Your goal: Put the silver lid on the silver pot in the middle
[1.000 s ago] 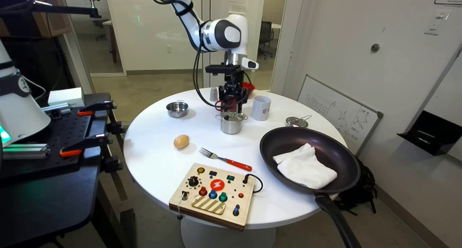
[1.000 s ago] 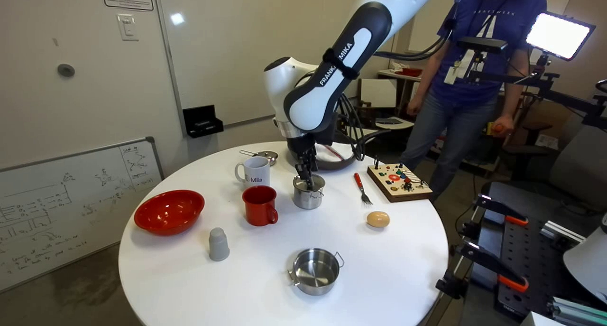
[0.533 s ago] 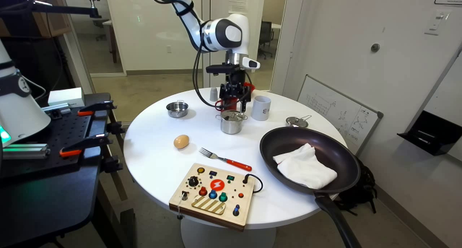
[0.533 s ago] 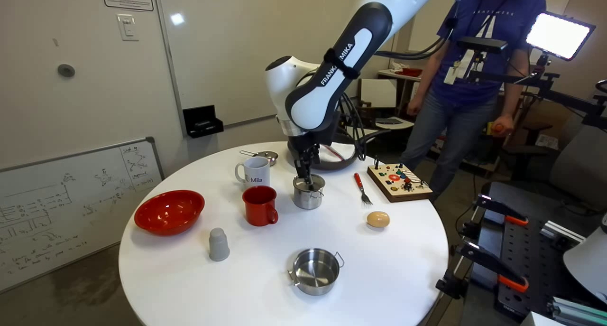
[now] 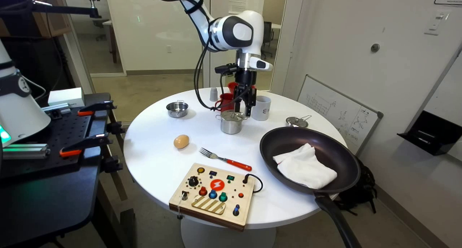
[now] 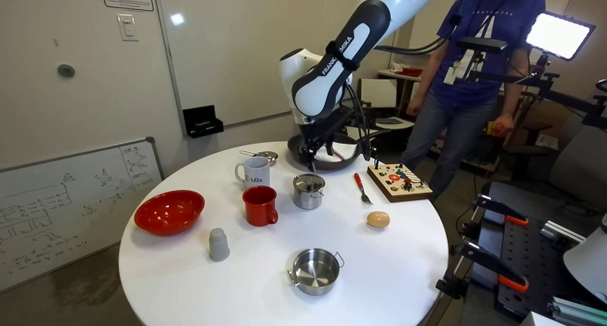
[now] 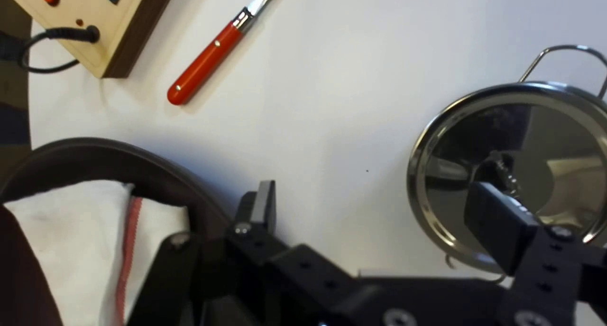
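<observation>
Black, the two-fingered gripper (image 7: 374,209) is held with fingers spread, nothing pinched. Beyond it in the wrist view, the round silver metal lid (image 7: 531,145) is set on the small cylindrical silver metal pot (image 6: 307,200); placing is judged complete, only retreat perhaps remaining.

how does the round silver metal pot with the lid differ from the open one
The cylindrical silver metal pot wears a round silver metal lid; the shallow silver metal pot stands uncovered. The cylindrical pot looks taller and narrower than the shallow one. Both are shiny and upright.
</observation>
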Robot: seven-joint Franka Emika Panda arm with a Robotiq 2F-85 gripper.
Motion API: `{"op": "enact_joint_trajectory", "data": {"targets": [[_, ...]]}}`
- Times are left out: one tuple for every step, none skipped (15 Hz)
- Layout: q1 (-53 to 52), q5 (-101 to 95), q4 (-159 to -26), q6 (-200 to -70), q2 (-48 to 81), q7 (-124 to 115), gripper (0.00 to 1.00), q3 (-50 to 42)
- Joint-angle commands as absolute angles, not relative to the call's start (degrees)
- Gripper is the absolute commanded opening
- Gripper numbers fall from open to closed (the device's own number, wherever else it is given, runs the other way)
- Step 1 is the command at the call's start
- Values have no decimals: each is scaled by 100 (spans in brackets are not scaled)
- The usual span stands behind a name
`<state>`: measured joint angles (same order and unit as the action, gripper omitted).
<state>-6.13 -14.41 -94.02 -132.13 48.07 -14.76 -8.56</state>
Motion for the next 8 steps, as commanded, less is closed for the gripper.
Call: {"op": "enact_joint_trajectory", "data": {"targets": [[-398,-983,-9310,-13248,4766,-1981,100,-939],[-340,-843,-9316,-13343,4760,-2110,100,-935],[-329,-754,-9387,-13473,4731,-2299,100,-985],[-318,-661,-9393,-13552,4734,-2485,100,-1015],[-297,-556,-9414,-13661,4732,-2662,100,-1039],[-307,-732,-9305,-13487,4817,-2288,100,-1029],[-302,-672,-9307,-13545,4818,-2408,100,-1053],[-303,-639,-9309,-13574,4818,-2476,100,-1064]]}}
